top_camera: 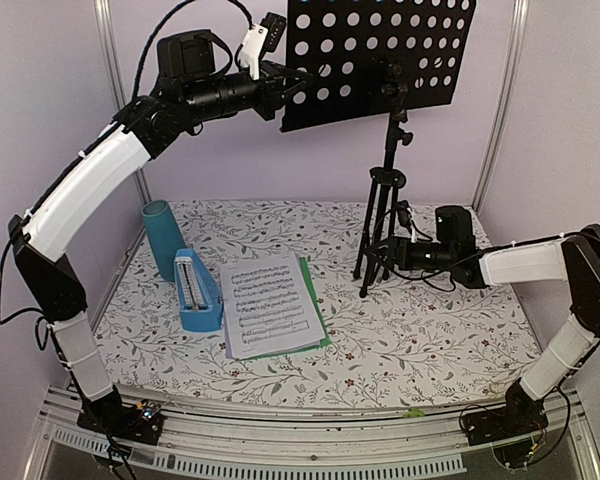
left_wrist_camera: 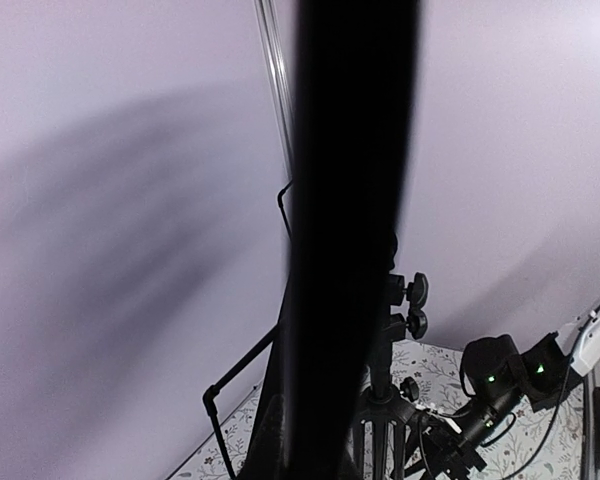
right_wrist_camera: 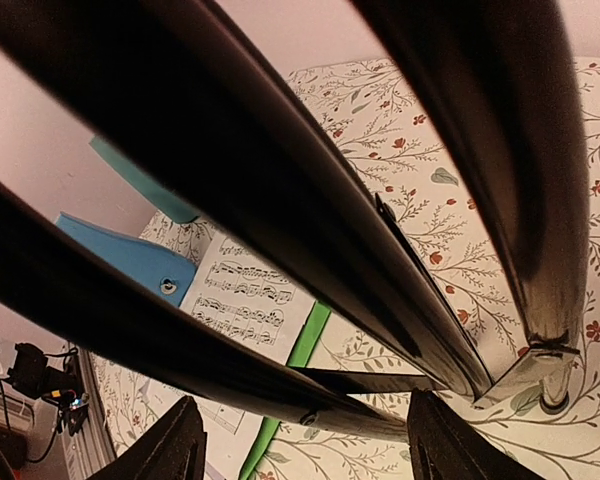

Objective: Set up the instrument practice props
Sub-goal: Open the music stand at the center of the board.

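- The music stand (top_camera: 389, 150) stands at the far right of the table (top_camera: 430, 340) on its three legs (top_camera: 363, 275). Its holed plate (top_camera: 340, 112) is high up at the top.
- The left gripper (top_camera: 285, 85) is pressed together on the left edge of the holed plate. The right gripper (top_camera: 380, 255) is low down. Its fingers (right_wrist_camera: 175, 450) are spread on each side of the legs and do not squeeze them.
- The stand is tall and thin. If the left gripper pushes or pulls the plate hard, the stand could tip over, since nothing holds the legs tight.
- The plate could also swing on its joint and end up crooked. Then pages put on it would slide off.
- If the right gripper shuts on only one leg, the legs might fold or skid on the table.
- The pages (top_camera: 270, 305) lie flat in the near middle, and the blue metronome (top_camera: 195, 290) lies just left of them. A falling stand could hit both.
- The teal cup (top_camera: 163, 240) stands just behind the metronome. An arm reaching for the metronome might knock it down.
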Action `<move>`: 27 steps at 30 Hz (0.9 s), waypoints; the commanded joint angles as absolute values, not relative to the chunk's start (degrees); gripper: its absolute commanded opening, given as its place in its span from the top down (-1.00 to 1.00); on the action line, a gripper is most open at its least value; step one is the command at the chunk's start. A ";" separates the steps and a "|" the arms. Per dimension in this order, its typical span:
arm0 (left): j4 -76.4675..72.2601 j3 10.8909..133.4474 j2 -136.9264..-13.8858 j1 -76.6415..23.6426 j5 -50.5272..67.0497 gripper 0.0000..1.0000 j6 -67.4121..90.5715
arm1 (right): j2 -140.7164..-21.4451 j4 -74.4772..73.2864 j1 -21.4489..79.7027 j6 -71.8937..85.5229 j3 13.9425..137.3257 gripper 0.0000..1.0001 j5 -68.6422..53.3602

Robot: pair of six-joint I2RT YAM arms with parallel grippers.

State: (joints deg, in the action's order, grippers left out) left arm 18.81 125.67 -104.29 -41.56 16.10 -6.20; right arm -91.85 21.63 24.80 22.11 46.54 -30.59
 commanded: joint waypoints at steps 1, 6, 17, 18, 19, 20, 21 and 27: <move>15.45 128.25 -105.40 -41.48 16.58 1.00 -7.73 | -94.41 27.64 25.01 23.41 46.19 -0.40 -31.11; 15.67 128.67 -105.73 -41.48 16.53 1.00 -7.70 | -96.23 33.59 24.97 24.82 44.17 -0.32 -30.75; 16.40 129.70 -106.35 -41.48 16.09 1.00 -7.98 | -96.63 39.21 26.26 28.08 40.61 0.11 -31.05; 16.43 129.78 -106.42 -41.47 16.05 1.00 -7.93 | -96.86 39.42 26.31 28.32 40.48 0.12 -30.85; 16.50 129.95 -106.48 -41.48 16.01 1.00 -7.85 | -97.20 39.50 26.33 28.62 40.50 0.12 -30.58; 16.44 130.08 -106.56 -41.48 15.98 1.00 -7.88 | -97.49 39.54 26.33 28.75 40.58 0.12 -30.07; 16.45 130.28 -106.65 -41.48 15.94 1.00 -7.86 | -97.81 39.53 26.29 29.02 40.68 0.12 -29.50; 16.72 131.01 -107.16 -41.48 15.87 1.00 -7.77 | -99.86 39.14 26.29 29.60 41.73 0.10 -26.30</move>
State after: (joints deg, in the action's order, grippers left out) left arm 20.47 128.88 -106.13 -41.56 16.01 -6.42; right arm -98.35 37.76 25.89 28.73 41.17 -28.82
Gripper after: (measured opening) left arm 0.037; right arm 0.450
